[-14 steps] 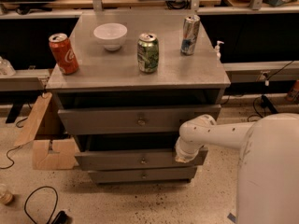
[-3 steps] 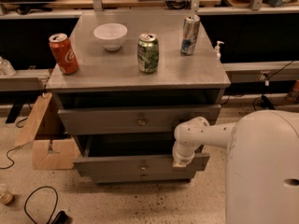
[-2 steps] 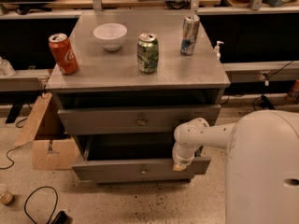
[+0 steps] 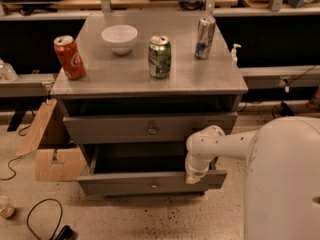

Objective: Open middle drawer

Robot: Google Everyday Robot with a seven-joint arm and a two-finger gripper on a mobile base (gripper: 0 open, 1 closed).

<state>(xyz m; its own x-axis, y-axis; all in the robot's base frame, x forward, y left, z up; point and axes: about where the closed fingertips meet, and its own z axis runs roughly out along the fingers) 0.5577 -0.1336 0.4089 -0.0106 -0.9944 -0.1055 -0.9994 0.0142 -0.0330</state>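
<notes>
The grey cabinet [image 4: 150,79] has its top drawer [image 4: 110,129] closed, with a small round knob [image 4: 151,130]. Below it the middle drawer [image 4: 120,183] stands pulled out, its dark inside showing and its flat front carrying a small knob [image 4: 154,185]. The lowest drawer is hidden under it. My gripper [image 4: 192,176] is at the end of the white arm [image 4: 225,145], down at the top edge of the middle drawer's front, near its right end.
On the cabinet top stand a red cola can [image 4: 69,57], a white bowl [image 4: 119,38], a green can [image 4: 159,56] and a silver-blue can [image 4: 205,31]. A cardboard box [image 4: 47,149] sits left of the cabinet. A cable [image 4: 40,214] lies on the floor. My white body [image 4: 282,179] fills the right.
The middle drawer has slid out toward the camera, from partly open to a little further open. My gripper has moved with its front edge, down and forward.
</notes>
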